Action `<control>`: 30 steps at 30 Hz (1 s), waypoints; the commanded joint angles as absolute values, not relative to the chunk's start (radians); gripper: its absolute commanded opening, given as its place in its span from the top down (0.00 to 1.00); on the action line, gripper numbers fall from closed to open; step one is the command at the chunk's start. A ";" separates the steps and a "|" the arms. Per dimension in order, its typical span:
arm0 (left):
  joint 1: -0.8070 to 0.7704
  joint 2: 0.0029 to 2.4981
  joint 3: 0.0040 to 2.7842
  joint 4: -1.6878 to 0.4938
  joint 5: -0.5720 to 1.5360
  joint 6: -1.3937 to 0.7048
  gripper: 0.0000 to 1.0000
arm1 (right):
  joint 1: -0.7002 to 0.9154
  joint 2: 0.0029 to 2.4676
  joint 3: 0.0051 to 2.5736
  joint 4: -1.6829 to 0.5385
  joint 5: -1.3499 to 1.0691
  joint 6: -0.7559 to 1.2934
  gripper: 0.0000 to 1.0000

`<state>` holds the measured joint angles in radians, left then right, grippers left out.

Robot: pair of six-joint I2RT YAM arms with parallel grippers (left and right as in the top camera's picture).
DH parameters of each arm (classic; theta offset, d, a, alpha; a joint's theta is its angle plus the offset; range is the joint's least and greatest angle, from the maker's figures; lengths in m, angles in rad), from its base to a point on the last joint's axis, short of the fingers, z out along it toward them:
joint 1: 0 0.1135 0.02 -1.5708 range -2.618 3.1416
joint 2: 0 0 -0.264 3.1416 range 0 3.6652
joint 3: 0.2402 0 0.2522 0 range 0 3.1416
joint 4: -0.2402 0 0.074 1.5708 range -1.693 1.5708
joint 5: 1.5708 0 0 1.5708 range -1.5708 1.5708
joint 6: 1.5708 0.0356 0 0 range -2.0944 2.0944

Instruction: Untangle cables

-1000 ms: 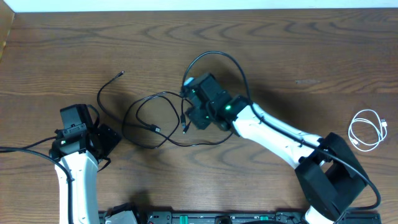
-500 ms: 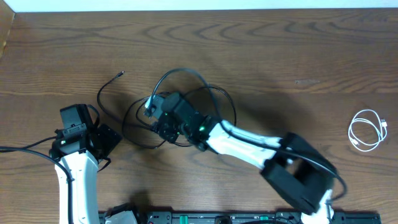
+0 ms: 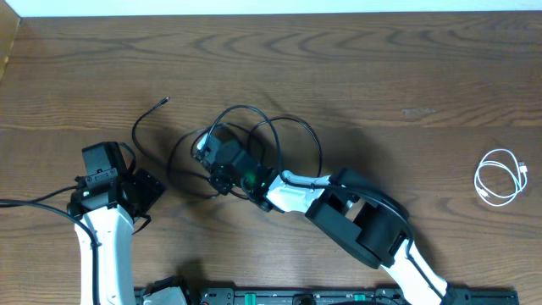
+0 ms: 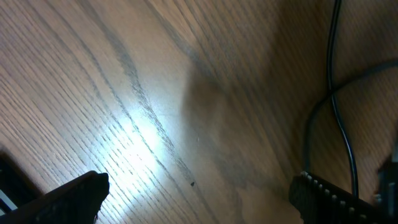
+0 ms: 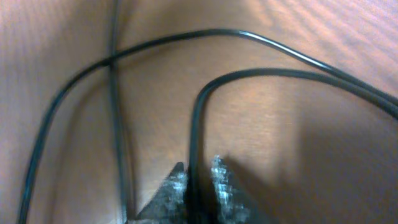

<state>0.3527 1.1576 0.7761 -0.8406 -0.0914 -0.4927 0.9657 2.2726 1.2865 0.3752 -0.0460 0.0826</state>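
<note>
The right jaws are pinched together on a black cable (image 5: 194,124), which rises out from between the two fingertips (image 5: 219,180) and bends off to the right across the surface (image 3: 406,68). In the right wrist view a second black strand (image 5: 249,36) arcs over that bend, and a third (image 5: 115,93) runs straight down on the left, crossing the arc.

From overhead, the right arm (image 3: 292,191) reaches in from the lower right to the tangle of black cables left of centre. Their loops spread around and behind the wrist. One loose strand trails away to the upper left and ends in a small plug (image 3: 164,102) lying on the wood, apart from the knot.

The left jaws stand wide open with nothing between them. Their fingertips (image 4: 81,193) sit at the two lower corners of the left wrist view, above bare wood grain, and thin black cords pass on the right side. The left arm (image 3: 106,237) is at the lower left edge, near the tangle but not touching it.

The white cable (image 3: 498,178) lies coiled by itself at the far right of the surface, well apart from the black ones.
</note>
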 commanded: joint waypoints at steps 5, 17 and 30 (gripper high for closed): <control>0.358 1.160 0.774 -0.844 -0.097 -0.480 0.02 | 0.952 2.289 1.266 0.300 0.137 0.060 0.93; 0.358 1.160 0.774 -0.844 -0.097 -0.480 0.02 | 0.963 2.054 1.269 0.163 0.034 -0.024 0.59; 0.358 1.160 0.774 -0.844 -0.097 -0.480 0.02 | 0.982 2.111 1.269 0.221 -0.153 -0.051 0.56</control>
